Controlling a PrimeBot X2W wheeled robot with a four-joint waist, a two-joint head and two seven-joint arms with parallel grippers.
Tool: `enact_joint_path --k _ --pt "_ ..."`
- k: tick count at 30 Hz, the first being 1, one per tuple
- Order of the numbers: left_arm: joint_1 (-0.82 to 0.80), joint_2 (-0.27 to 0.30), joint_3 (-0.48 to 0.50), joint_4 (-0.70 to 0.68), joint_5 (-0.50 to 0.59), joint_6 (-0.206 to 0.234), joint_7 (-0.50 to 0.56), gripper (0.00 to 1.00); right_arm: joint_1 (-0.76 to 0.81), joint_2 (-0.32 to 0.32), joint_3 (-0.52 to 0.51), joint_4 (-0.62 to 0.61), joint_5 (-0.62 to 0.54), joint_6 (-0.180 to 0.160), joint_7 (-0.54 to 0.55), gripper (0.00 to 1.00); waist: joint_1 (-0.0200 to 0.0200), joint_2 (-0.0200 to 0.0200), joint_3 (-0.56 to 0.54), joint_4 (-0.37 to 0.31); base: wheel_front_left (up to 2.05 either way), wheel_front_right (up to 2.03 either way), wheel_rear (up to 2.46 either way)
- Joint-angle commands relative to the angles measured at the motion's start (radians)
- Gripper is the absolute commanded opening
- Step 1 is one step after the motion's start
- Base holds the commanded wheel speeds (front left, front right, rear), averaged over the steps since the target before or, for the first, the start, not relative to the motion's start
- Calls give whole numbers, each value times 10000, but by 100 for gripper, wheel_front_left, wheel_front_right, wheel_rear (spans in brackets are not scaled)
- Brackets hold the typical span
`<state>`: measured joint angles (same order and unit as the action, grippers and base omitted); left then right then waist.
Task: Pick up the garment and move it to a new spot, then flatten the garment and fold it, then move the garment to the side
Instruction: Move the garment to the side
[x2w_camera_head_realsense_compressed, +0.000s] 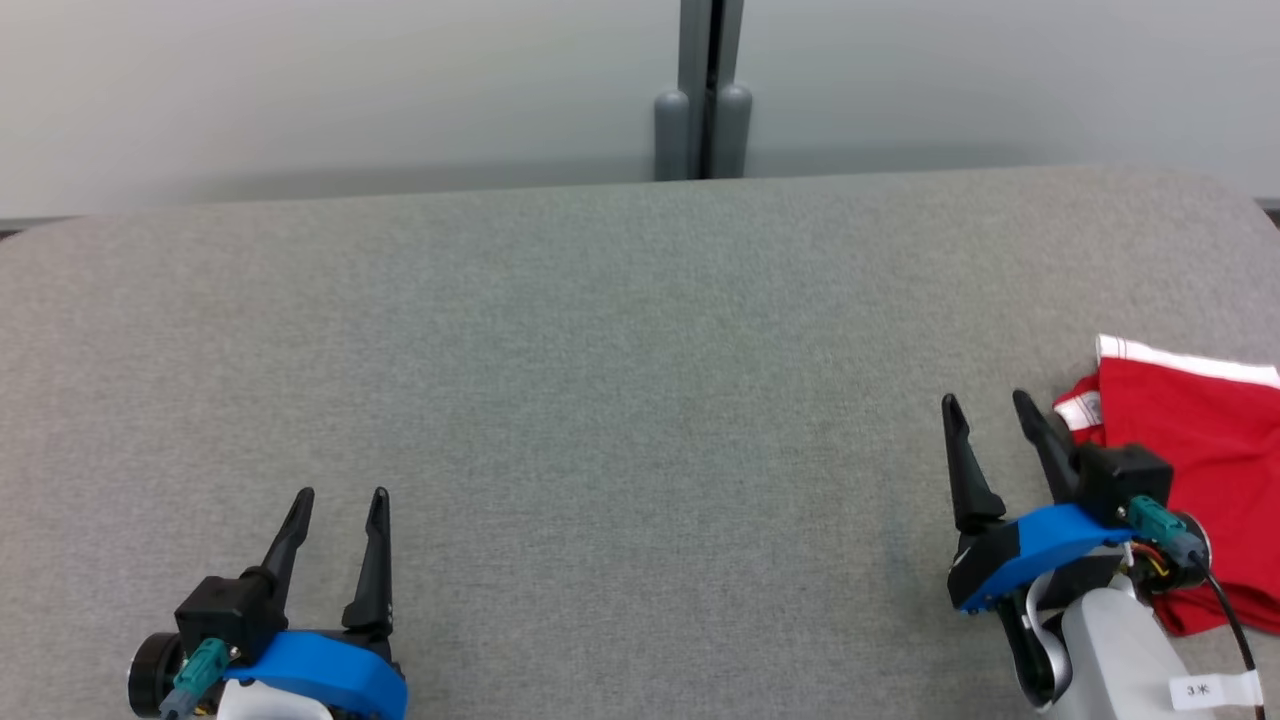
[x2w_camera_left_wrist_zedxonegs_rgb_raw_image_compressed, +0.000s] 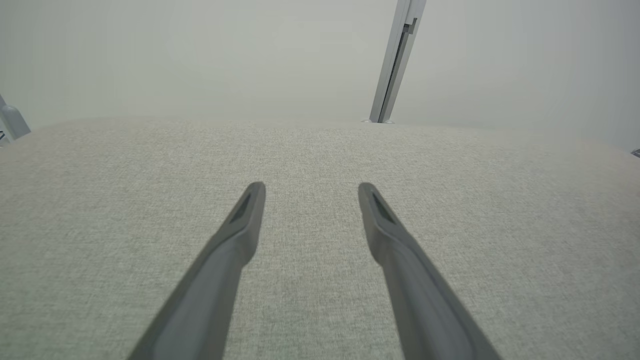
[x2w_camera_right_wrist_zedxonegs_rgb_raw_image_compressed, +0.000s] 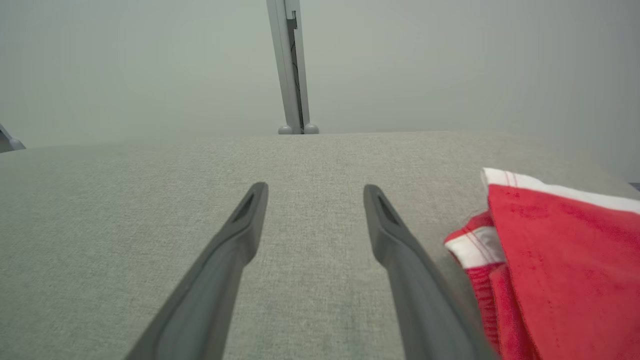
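Note:
The garment (x2w_camera_head_realsense_compressed: 1195, 460) is red with white trim and lies folded at the right edge of the grey table (x2w_camera_head_realsense_compressed: 600, 400); the right wrist view shows the garment (x2w_camera_right_wrist_zedxonegs_rgb_raw_image_compressed: 560, 265) at its right side. My right gripper (x2w_camera_head_realsense_compressed: 988, 405) stands open just left of it, nothing between its fingers, and its wrist housing covers part of the cloth. In the right wrist view that gripper (x2w_camera_right_wrist_zedxonegs_rgb_raw_image_compressed: 315, 192) points over bare table. My left gripper (x2w_camera_head_realsense_compressed: 340, 497) is open at the lower left, far from the garment. Seen from the left wrist, the left gripper (x2w_camera_left_wrist_zedxonegs_rgb_raw_image_compressed: 310, 190) holds nothing.
A grey post (x2w_camera_head_realsense_compressed: 705, 90) stands behind the table's far edge, against a pale wall. The table's rounded corners show at the far left and far right. The grey fabric surface stretches wide between the two grippers.

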<state>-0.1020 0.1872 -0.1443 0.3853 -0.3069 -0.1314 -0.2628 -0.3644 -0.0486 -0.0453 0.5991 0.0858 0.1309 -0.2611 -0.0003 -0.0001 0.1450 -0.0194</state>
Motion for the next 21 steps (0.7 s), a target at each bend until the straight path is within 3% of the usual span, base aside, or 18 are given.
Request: enact_joint_path --k 1,21 --pt "39 -72 74 49 115 17 -21 100 277 -50 51 87 107 -2 -45 100 3 1 -131 56 0 0 0" --pt "955 -950 1511 355 976 17 -20 100 1565 -43 449 -137 713 -1 -51 100 3 1 -1611 76 0 0 0"
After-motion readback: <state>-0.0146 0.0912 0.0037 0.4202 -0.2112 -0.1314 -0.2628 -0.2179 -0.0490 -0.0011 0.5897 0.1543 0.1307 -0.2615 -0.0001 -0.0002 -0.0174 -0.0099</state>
